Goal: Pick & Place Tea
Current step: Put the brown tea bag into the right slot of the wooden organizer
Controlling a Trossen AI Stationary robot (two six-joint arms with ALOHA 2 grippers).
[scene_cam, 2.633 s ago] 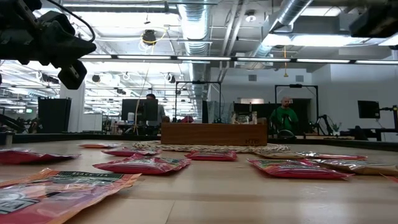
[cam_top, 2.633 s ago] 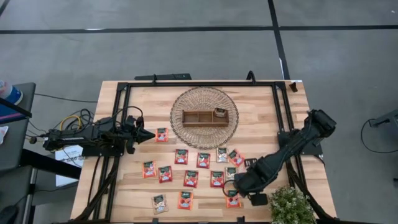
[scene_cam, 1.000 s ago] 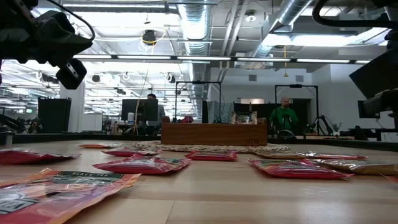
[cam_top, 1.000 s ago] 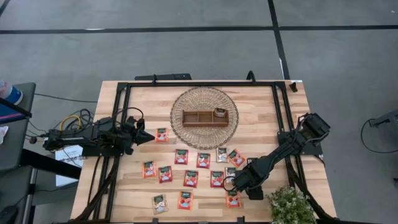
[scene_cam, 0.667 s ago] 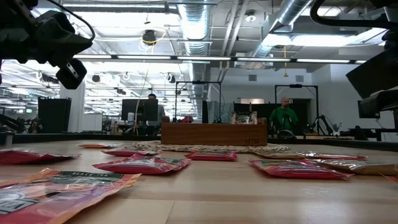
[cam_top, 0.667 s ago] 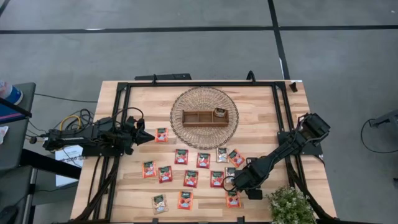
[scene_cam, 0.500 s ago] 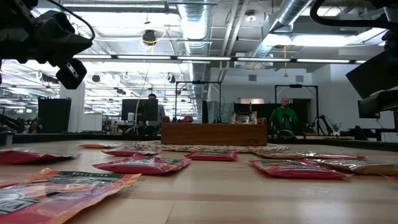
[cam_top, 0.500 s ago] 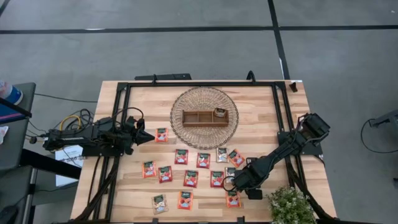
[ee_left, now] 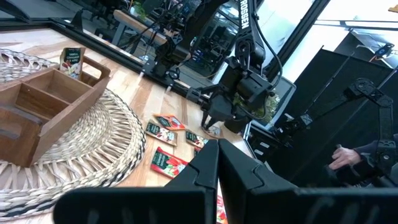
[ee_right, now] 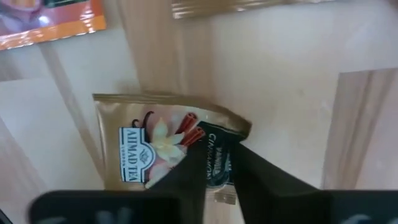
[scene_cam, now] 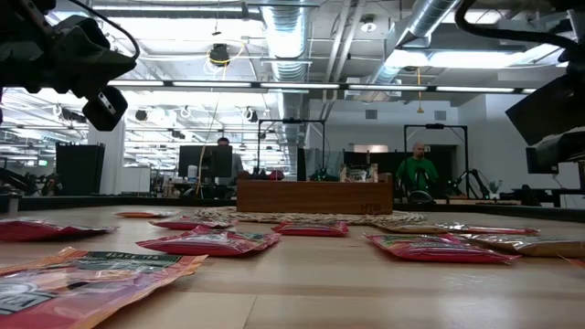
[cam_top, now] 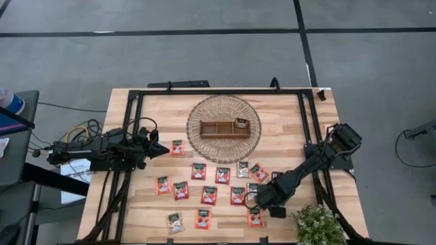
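1. High view: wooden tray (cam_top: 225,128) sits on a round woven mat (cam_top: 224,128), one tea sachet (cam_top: 240,122) in the tray's right compartment. Other sachets are scattered on the table (cam_top: 286,122) in front of the mat. Right gripper (cam_top: 253,199) is down among the sachets to the tray's front right. Left gripper (cam_top: 163,149) waits left of the tray, closed.
2. Low view: red sachets (scene_cam: 212,241) lie flat before the tray (scene_cam: 313,196); a person (scene_cam: 420,174) stands behind.
3. Left wrist view: fingers (ee_left: 200,168) pressed together, tray (ee_left: 43,106) beyond.
4. Right wrist view: fingers (ee_right: 191,167) are closing on the dark-label edge of a beige sachet (ee_right: 158,144), which still lies on the table.
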